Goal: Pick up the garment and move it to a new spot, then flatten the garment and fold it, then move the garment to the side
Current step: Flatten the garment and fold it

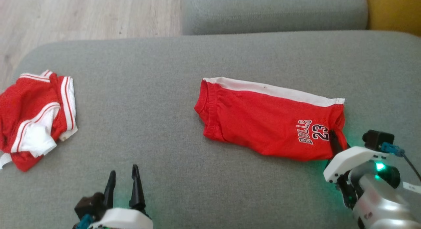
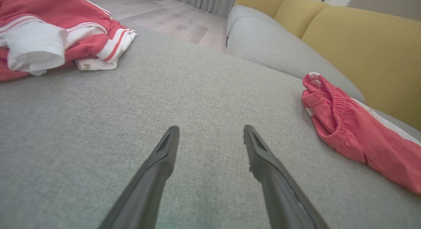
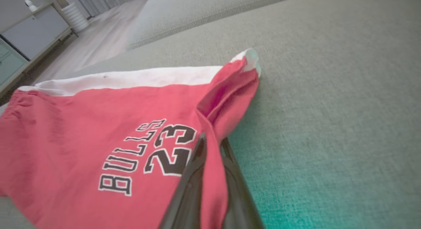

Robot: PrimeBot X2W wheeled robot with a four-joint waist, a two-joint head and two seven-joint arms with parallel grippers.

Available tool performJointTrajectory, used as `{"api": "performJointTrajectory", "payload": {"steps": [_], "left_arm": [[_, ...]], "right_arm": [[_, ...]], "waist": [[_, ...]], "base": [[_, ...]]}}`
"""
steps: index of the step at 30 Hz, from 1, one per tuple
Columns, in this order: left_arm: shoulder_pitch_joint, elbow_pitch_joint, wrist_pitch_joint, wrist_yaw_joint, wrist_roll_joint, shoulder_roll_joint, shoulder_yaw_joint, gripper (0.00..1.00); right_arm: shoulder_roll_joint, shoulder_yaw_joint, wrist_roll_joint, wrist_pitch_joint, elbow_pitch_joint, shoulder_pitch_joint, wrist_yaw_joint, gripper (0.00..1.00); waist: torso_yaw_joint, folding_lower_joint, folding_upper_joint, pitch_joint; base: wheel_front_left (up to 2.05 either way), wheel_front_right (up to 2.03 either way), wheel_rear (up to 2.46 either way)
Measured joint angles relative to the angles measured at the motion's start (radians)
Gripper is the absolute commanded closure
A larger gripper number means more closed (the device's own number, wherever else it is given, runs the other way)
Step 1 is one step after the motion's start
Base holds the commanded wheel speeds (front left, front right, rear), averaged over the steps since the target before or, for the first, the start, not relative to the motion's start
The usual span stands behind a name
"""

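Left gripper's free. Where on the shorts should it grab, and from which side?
Judging by the pose, the waistband corner nearest the robot. The shorts lie flat with that gathered end toward the open left gripper, so come in low from the robot's left. The right gripper pinches the leg hem at the opposite end.

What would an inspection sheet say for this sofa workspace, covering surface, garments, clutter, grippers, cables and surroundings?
Surface: grey sofa cushion, bare between the garments.
Job's things: red shorts lying towards the right, white stripe along the far edge.
Clutter: crumpled red and white jersey at the left edge.
Grippers: left gripper open over bare cushion; right gripper shut on the shorts' leg hem.
Cables: dark cable at the right wrist.
Surroundings: wooden floor, yellow backrest.
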Motion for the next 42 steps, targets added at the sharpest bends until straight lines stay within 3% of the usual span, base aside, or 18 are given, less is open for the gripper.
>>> {"api": "performJointTrajectory", "payload": {"steps": [8,13,17,18,19,20,25,30,37,42], "left_arm": [[0.022,-0.007,0.0,-0.001,0.002,0.001,-0.012,0.0],[0.022,0.0,0.0,-0.001,-0.007,0.003,-0.043,0.0],[0.021,0.007,0.0,0.0,-0.012,0.004,-0.076,0.0],[0.021,0.011,0.0,0.0,-0.013,0.004,-0.08,0.0],[0.02,0.017,0.0,0.0,-0.014,0.004,-0.087,0.0],[0.02,0.024,0.0,0.0,-0.014,0.005,-0.092,0.0],[0.015,0.029,0.0,0.001,-0.018,0.006,-0.1,0.0],[0.002,0.003,0.0,0.002,0.018,0.007,-0.063,0.0],[0.002,-0.032,0.0,0.01,0.095,0.007,-0.016,0.0],[0.003,-0.057,0.0,0.01,0.175,0.007,0.005,0.0]], "right_arm": [[-0.011,-0.005,-0.07,0.0,-0.145,-0.03,0.0,1.0],[0.073,0.056,-0.107,-0.001,-0.235,-0.105,0.0,1.0],[0.126,0.128,-0.117,0.007,-0.227,-0.134,0.0,1.0],[0.133,0.14,-0.117,0.021,-0.21,-0.137,0.0,0.89],[0.136,0.151,-0.114,0.03,-0.193,-0.137,0.0,0.17],[0.136,0.162,-0.108,0.036,-0.181,-0.137,0.0,0.0],[0.137,0.22,-0.054,0.019,-0.208,-0.135,0.0,0.0],[0.145,0.208,-0.04,-0.001,-0.228,-0.085,0.0,0.0],[0.096,-0.102,-0.236,-0.001,-0.345,0.025,0.0,0.0],[0.106,-0.323,-0.414,-0.002,-0.448,0.156,0.0,0.0]], "waist": [[0.032,0.0003,0.0,-0.015],[0.072,0.0003,0.0,-0.016],[0.121,0.0003,0.0,-0.013],[0.135,0.0003,0.0,-0.012],[0.149,0.0003,0.0,-0.01],[0.163,0.0003,0.0,-0.009],[0.212,0.0003,0.0,0.0],[0.17,0.0004,0.0,-0.01],[0.081,0.0004,0.0,-0.028],[0.025,0.0003,0.0,-0.039]], "base": [[0.0,0.0,0.0],[0.0,0.0,0.0],[0.0,0.0,0.0],[0.0,0.0,0.0],[0.0,0.0,0.0],[0.0,0.0,0.0],[0.0,0.0,0.0],[0.0,0.0,0.0],[0.0,0.0,0.0],[0.0,0.0,0.0]]}}
